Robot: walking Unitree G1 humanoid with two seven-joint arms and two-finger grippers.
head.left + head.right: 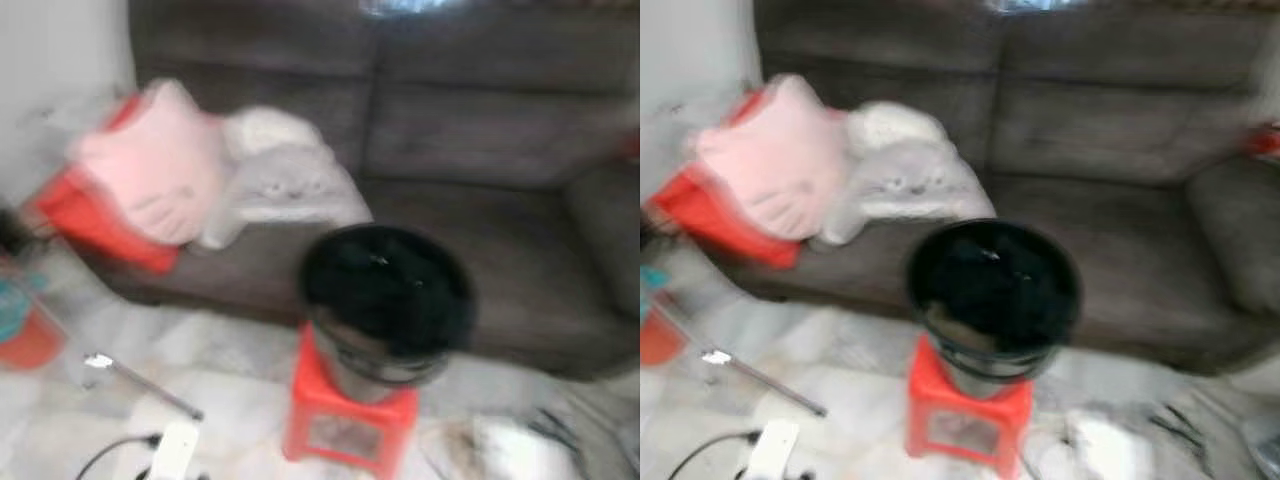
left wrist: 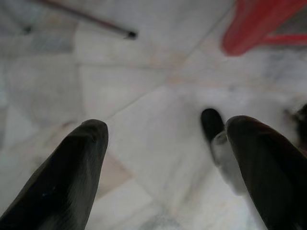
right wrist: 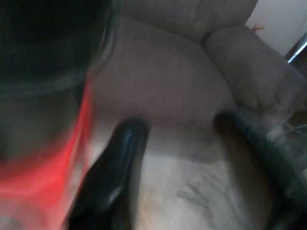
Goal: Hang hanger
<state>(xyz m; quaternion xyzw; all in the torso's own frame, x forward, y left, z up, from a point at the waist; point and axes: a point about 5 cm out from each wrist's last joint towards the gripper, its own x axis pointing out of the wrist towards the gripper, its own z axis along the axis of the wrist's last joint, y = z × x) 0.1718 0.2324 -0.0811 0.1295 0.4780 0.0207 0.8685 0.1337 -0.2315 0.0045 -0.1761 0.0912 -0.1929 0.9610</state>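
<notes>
a black bucket [image 1: 385,300] sits on a red stool [image 1: 345,420] before the grey sofa [image 1: 480,130], both the left gripper [image 2: 165,143] and right gripper [image 3: 180,139] hang with fingers apart over the floor [image 2: 144,96], and i cannot tell where the hanger is.

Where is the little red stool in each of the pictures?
Left eye view: the red stool stands low in the middle, under the black bucket, in front of the grey sofa.
Right eye view: low in the middle again, a bit further left, with the bucket on top.
Left wrist view: one red corner on the pale floor, beyond the open fingers.
Right wrist view: a red blur beside the open fingers.
Shared landmark: the black bucket.
</notes>
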